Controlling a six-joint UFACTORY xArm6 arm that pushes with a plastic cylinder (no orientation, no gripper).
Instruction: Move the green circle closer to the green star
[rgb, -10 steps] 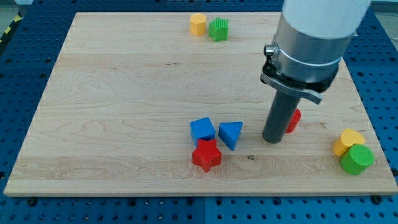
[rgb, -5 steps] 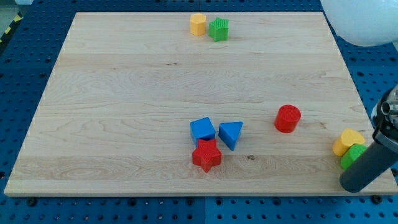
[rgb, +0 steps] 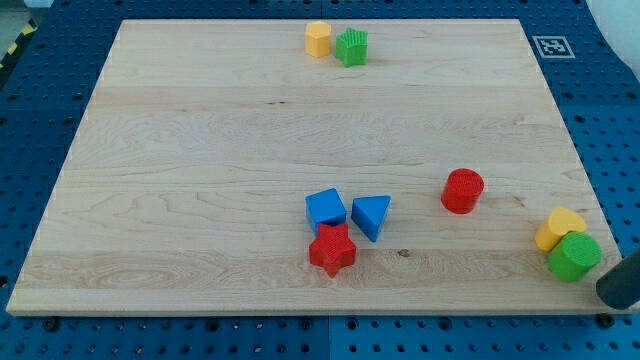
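Our tip (rgb: 612, 293) sits at the frame's lower right, just beside the green circle (rgb: 574, 256), which touches the yellow block (rgb: 558, 227). We carry no claw. We should push from below-right toward the far green star (rgb: 351, 47), top centre. No containers on the table (rgb: 200, 150).

Only my tip (rgb: 612, 291) shows, at tabletop's bottom-right corner: dark charcoal rod, rounded end, matte, no markings or cables visible; rest cropped out.
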